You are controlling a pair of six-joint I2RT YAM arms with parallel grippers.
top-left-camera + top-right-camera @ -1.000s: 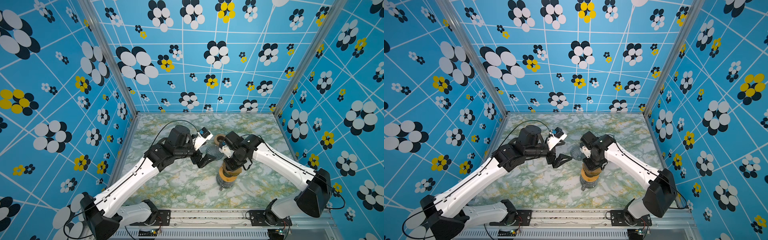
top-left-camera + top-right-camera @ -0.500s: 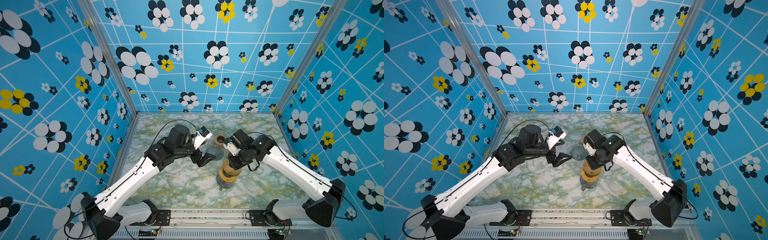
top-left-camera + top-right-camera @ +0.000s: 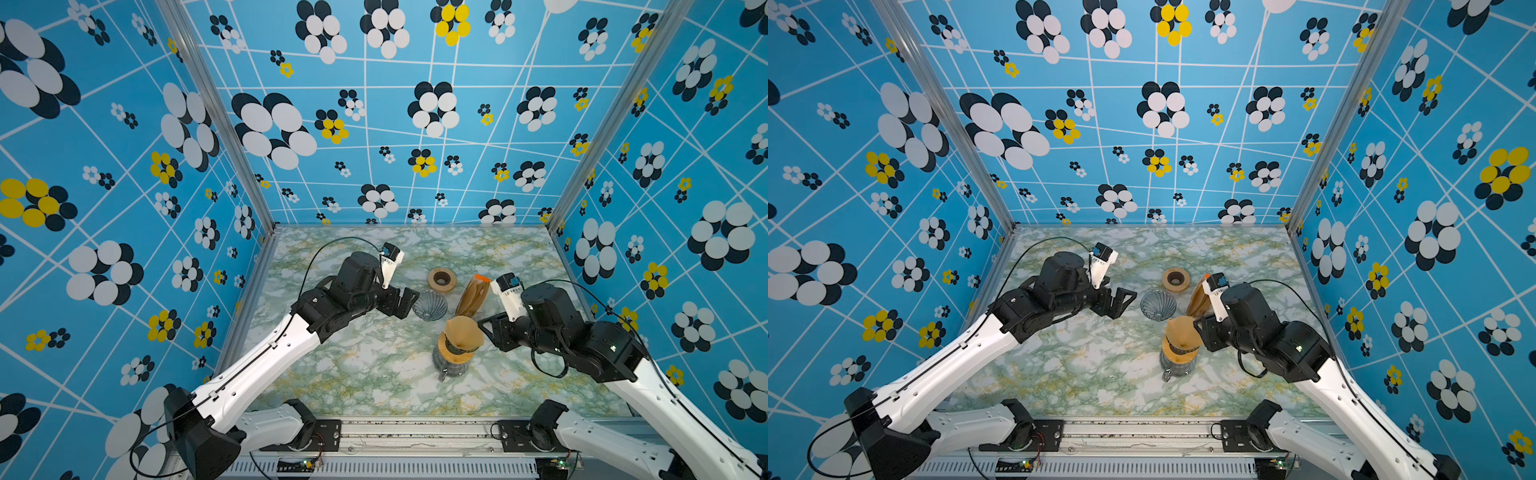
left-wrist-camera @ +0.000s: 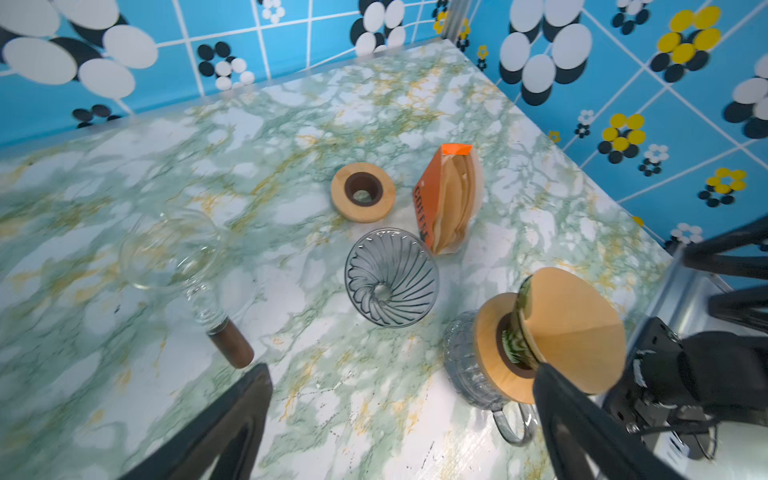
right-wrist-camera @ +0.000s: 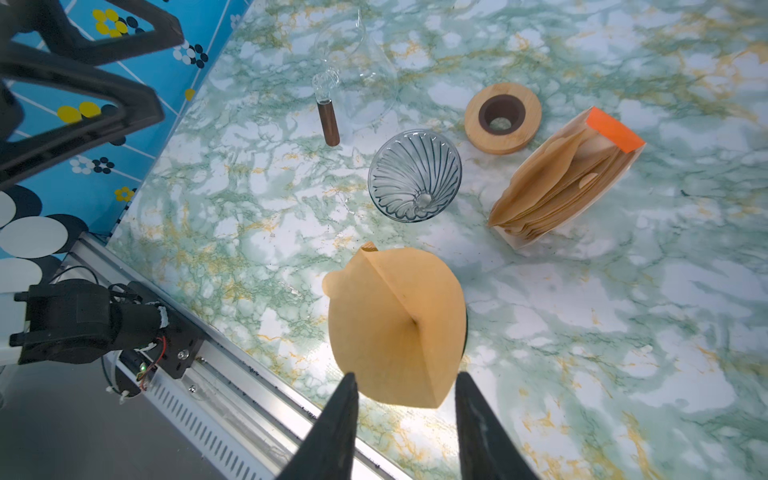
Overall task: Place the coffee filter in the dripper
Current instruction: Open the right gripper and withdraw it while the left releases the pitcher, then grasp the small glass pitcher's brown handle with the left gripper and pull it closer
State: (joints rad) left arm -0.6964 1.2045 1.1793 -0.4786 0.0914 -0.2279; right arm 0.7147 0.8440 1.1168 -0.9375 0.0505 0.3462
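Brown paper marks the coffee filter [image 3: 461, 330], just right of centre in the lower half of both top views. Its cone sits point-down in the green glass dripper [image 4: 517, 328], which rides a wooden collar [image 4: 488, 340] on a glass jug [image 4: 460, 363]. The right tool [image 5: 406, 376] has its jaws apart, with the filter clear of them, so the step in hand looks like the retreat, with placing all but done. It needs to keep clear of the light paper, which seems to lean and may want nudging level. The left tool [image 3: 1124, 303], spread wide and empty, hovers at centre beside a ribbed glass cone [image 3: 430, 305] lying on the worktop [image 3: 374, 374].
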